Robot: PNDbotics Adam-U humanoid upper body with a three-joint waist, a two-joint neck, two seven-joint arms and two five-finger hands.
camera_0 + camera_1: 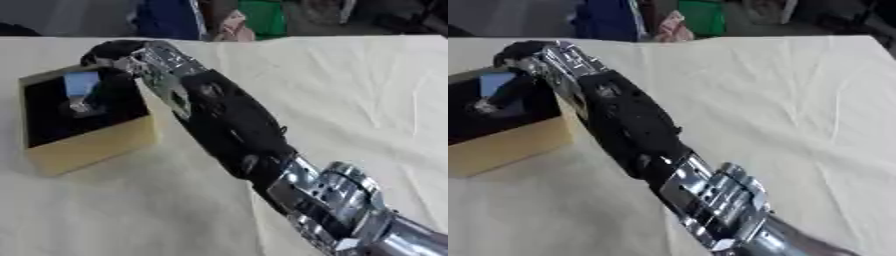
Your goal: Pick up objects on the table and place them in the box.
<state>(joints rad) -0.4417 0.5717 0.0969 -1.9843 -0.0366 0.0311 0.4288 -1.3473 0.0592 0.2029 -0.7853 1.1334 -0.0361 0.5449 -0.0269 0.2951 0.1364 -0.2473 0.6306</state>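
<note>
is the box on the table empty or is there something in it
Not empty. The box holds a blue and silver object against its black lining, with the right hand over its far edge.

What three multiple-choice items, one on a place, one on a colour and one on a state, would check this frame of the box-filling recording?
1. Where does the box stand on the table?
A. at the robot's left
B. at the robot's right
C. at the table's middle

2. What colour is the box inside?
A. white
B. black
C. red

3. Where is the right hand?
A. resting flat at the table's near edge
B. over the box's far rim, the arm stretched across the table
C. out of view

Answers:
1 A: the box sits at the left side of both views.
2 B: its yellowish walls enclose a black interior, where a blue and silver object lies.
3 B: the right arm comes in from the lower right and ends above the box.
</note>
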